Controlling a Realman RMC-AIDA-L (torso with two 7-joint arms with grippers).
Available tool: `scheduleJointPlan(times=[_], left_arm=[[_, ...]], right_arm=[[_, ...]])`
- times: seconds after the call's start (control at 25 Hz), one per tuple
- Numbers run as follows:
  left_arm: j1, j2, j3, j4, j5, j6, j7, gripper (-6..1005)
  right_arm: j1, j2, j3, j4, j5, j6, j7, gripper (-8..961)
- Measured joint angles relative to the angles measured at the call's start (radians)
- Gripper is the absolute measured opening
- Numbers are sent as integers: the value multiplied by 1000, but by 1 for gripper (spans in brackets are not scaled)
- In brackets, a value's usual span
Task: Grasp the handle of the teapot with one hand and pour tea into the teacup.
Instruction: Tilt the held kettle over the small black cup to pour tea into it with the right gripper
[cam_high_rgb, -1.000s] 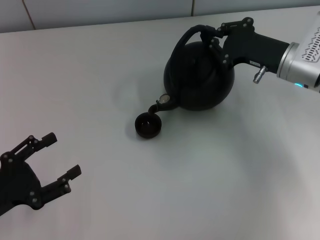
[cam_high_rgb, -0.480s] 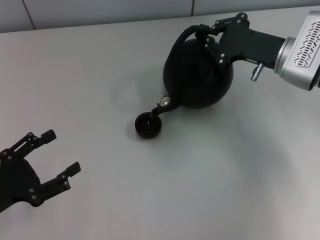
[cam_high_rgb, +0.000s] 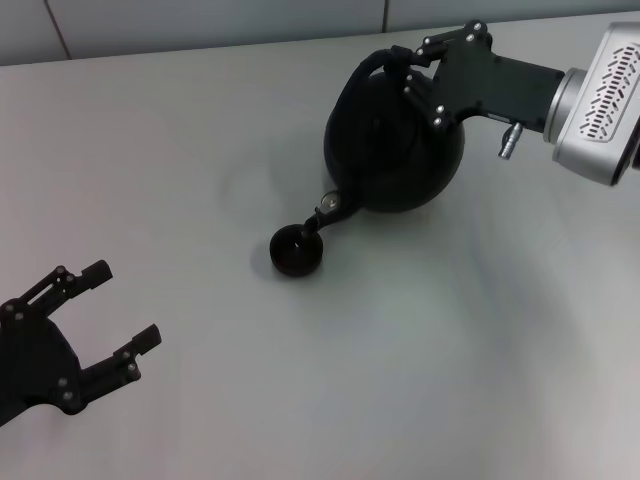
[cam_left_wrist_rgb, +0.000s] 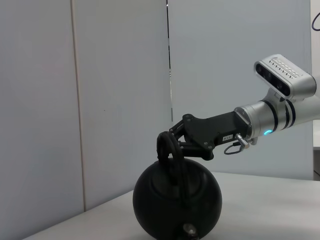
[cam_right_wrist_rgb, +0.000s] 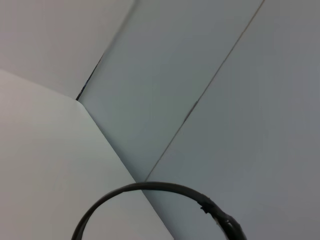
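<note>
The big round black teapot (cam_high_rgb: 390, 150) is tilted, its short spout (cam_high_rgb: 322, 212) pointing down over the tiny black teacup (cam_high_rgb: 296, 250) on the white table. My right gripper (cam_high_rgb: 412, 68) is shut on the black arched handle (cam_high_rgb: 372, 70) at the pot's top. The left wrist view shows the teapot (cam_left_wrist_rgb: 176, 202), its handle (cam_left_wrist_rgb: 167, 147) and my right gripper (cam_left_wrist_rgb: 175, 142) clamped on it. The right wrist view shows only an arc of the handle (cam_right_wrist_rgb: 150, 189). My left gripper (cam_high_rgb: 112, 312) is open and empty at the near left, far from both.
The white table (cam_high_rgb: 400, 340) stretches around the cup and pot. A pale wall (cam_high_rgb: 200, 25) runs along the table's far edge.
My right gripper has risen and rotated a little, tipping the teapot further toward the teacup. The spout stays over the cup. The left arm has not moved.
</note>
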Motion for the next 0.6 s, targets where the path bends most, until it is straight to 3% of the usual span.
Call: scheduleJointPlan(times=[0.6], left_arm=[[0, -1, 0, -2, 0, 1, 0, 839]], right_arm=[[8, 5, -12, -16, 2, -2, -58, 81]])
